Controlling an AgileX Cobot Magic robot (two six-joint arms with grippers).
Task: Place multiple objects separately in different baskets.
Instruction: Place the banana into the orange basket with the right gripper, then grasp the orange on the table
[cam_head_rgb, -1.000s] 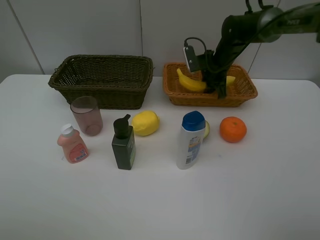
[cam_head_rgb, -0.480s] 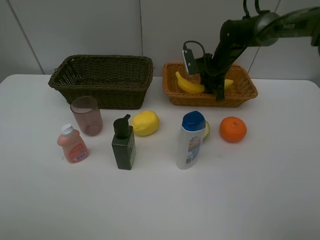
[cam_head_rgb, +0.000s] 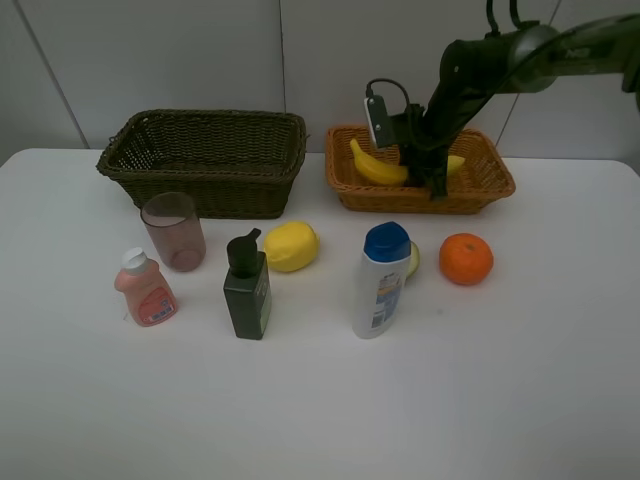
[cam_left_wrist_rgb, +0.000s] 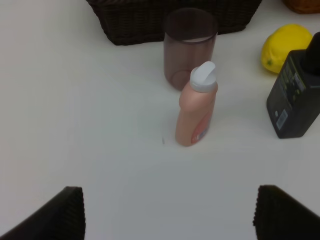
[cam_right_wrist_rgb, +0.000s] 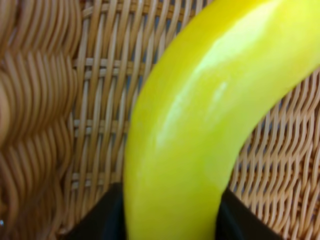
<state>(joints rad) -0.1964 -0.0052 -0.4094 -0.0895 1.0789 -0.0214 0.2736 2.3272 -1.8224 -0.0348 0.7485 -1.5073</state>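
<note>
The banana (cam_head_rgb: 378, 168) lies in the light orange-brown basket (cam_head_rgb: 420, 201) at the back right. My right gripper (cam_head_rgb: 435, 185) reaches down into that basket, and in the right wrist view the banana (cam_right_wrist_rgb: 200, 125) fills the gap between the dark fingers of the right gripper (cam_right_wrist_rgb: 170, 220), which touch both its sides. Only the left wrist view shows my left gripper (cam_left_wrist_rgb: 170, 215); it is open above the table near the small pink bottle (cam_left_wrist_rgb: 196, 112) and the cup (cam_left_wrist_rgb: 189, 47). The dark basket (cam_head_rgb: 205, 190) at the back left holds nothing.
Across the table stand the cup (cam_head_rgb: 175, 232), pink bottle (cam_head_rgb: 146, 290), dark green pump bottle (cam_head_rgb: 247, 288), lemon (cam_head_rgb: 291, 246), white blue-capped bottle (cam_head_rgb: 382, 280), a partly hidden avocado half (cam_head_rgb: 413, 260) and the orange (cam_head_rgb: 466, 258).
The right arm and the banana have barely moved inside the light basket. The other objects and the left gripper stay put.
</note>
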